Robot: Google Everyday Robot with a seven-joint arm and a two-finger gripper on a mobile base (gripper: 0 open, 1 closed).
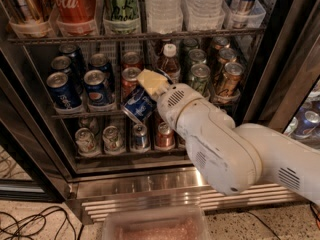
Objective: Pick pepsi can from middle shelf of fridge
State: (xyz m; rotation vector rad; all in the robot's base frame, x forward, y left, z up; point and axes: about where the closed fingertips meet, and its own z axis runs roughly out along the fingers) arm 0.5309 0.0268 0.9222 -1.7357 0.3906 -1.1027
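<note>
My gripper [145,95] is at the front of the middle shelf [90,115] of the fridge [30,134]. It is shut on a blue pepsi can [137,106]. The can is tilted, with its bottom over the shelf's front rail. One yellowish finger [150,81] lies across the can's top; the other is hidden behind the can. My white arm [220,144] reaches in from the lower right. Other pepsi cans [97,89] stand upright at the left of the same shelf.
An orange-red can [130,78], a white-capped bottle [170,64] and green cans [199,78] stand behind my gripper. Tall bottles and a Coca-Cola can [75,4] fill the rack above. More cans [112,138] sit below. A plastic bin [155,226] and cables [30,219] lie on the floor.
</note>
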